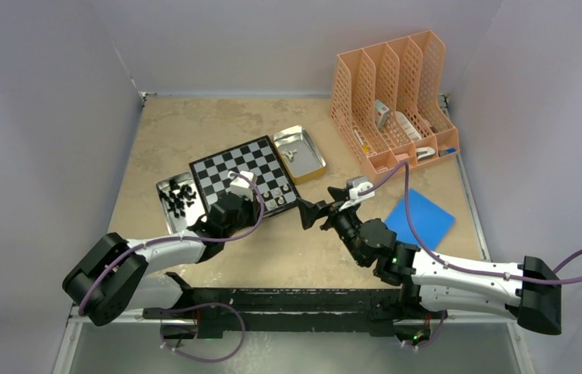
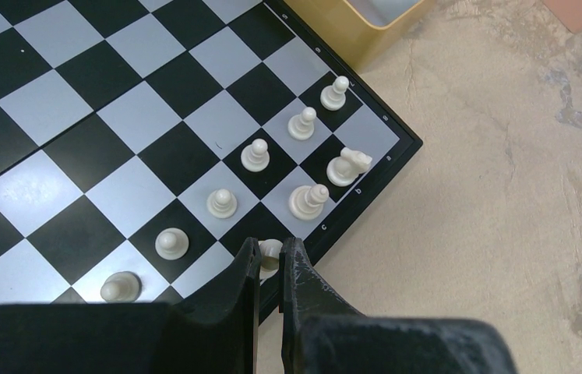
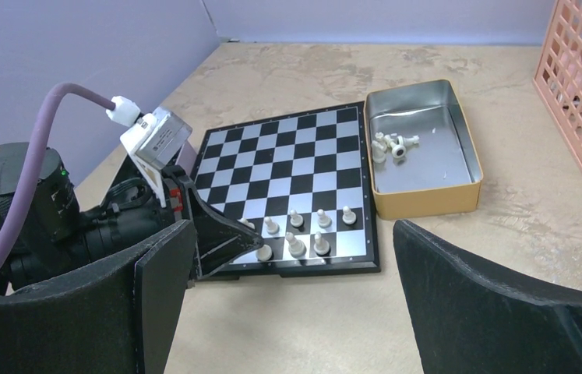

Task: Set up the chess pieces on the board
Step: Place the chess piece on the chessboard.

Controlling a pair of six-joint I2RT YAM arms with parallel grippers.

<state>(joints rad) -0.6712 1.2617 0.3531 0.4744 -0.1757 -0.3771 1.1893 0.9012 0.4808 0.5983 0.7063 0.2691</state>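
Observation:
The board (image 1: pixel 242 165) lies mid-table, with several pale chess pieces (image 2: pixel 302 123) standing in two rows at its near right corner. My left gripper (image 2: pixel 272 261) is shut on a pale piece (image 2: pixel 270 251) standing on the board's edge row, and hides it in the overhead view (image 1: pixel 266 204). My right gripper (image 1: pixel 312 214) hovers open and empty over bare table just right of that corner, its wrist view looking at the board (image 3: pixel 287 156). Black pieces (image 1: pixel 178 199) lie in the left tray. A few pale ones (image 3: pixel 391 146) lie in the gold tray.
A shiny tray (image 1: pixel 164 187) touches the board's left side and a gold tray (image 1: pixel 308 160) sits at its right. An orange file organizer (image 1: pixel 393 101) stands at the back right. A blue square (image 1: pixel 420 218) lies flat beside my right arm.

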